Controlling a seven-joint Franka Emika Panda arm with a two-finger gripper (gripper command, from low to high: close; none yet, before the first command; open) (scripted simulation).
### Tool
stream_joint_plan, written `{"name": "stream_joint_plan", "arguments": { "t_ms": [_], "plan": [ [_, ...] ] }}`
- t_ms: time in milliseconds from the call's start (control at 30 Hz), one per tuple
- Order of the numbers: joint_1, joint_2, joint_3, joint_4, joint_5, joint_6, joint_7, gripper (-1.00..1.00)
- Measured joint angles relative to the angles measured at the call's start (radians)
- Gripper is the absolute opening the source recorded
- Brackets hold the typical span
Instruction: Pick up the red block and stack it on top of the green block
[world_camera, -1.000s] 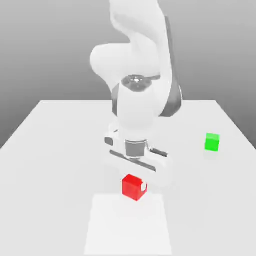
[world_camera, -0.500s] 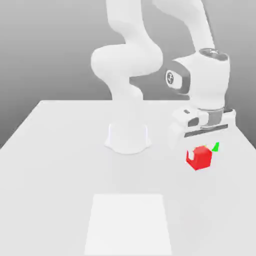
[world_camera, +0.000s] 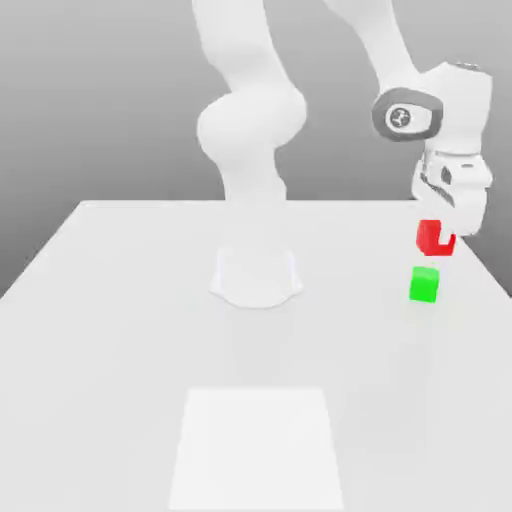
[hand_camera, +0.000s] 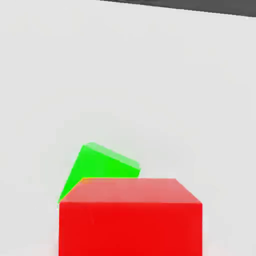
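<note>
Red block: we have it (world_camera: 431, 238) up in the air near the exterior view's right, apart from the desk (world_camera: 130, 330).
Pincer: our pincer (world_camera: 446, 238) is closed on the red block.
Green block: it (world_camera: 424, 285) sits on the desk, below the red block in the exterior view; in the hand view the red block partly covers it.
Step in hand: we judge this to be the lining-up before lowering.
Alignment: the two blocks look turned differently in the hand view, so we should rotate the wrist until their edges run parallel, then centre one over the other.
Descent: we should come straight down, slowly, and let go only once the faces meet flat; an off-centre release could tip the red block off.
</note>
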Motion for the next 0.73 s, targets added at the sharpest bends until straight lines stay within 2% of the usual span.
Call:
{"name": "stream_joint_plan", "arguments": {
  "t_ms": [367,733],
  "plan": [
    [-0.128,0.107,0.082,-0.003,-0.2,0.087,0.13,-1.0],
    [-0.214,0.219,0.11,0.002,-0.395,0.16,0.263,-1.0]
  ]
}}
